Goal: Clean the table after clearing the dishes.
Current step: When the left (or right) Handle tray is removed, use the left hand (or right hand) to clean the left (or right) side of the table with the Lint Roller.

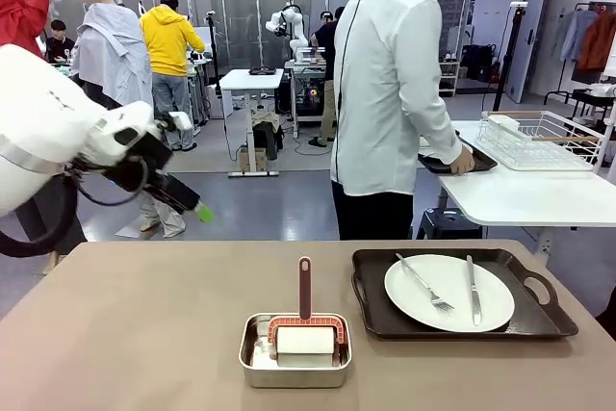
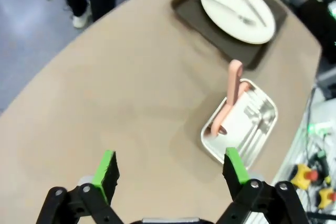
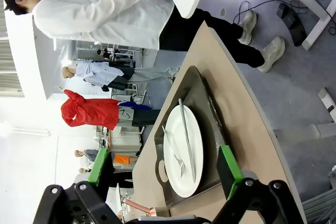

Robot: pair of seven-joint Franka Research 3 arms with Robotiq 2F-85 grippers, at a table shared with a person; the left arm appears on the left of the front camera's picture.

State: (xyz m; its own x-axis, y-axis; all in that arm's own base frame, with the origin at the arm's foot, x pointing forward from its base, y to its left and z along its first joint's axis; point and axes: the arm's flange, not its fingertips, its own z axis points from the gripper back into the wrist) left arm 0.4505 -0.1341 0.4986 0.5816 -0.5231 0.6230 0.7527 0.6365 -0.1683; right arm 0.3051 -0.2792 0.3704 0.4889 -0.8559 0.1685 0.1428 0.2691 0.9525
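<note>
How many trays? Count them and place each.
2. One tray on the table's right, holding a plate; another on the white table, under the person's hand.

Glossy white left arm [image 1: 43, 127], black cable [image 1: 69, 214] looping under it; black left claw [image 2: 170, 169], bright green pads [image 2: 106, 169].

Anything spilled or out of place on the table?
Nothing odd: the round white plate lies flat in its dark brown tray, metal fork and knife on it; the small steel pan sits level on the brownish table.
</note>
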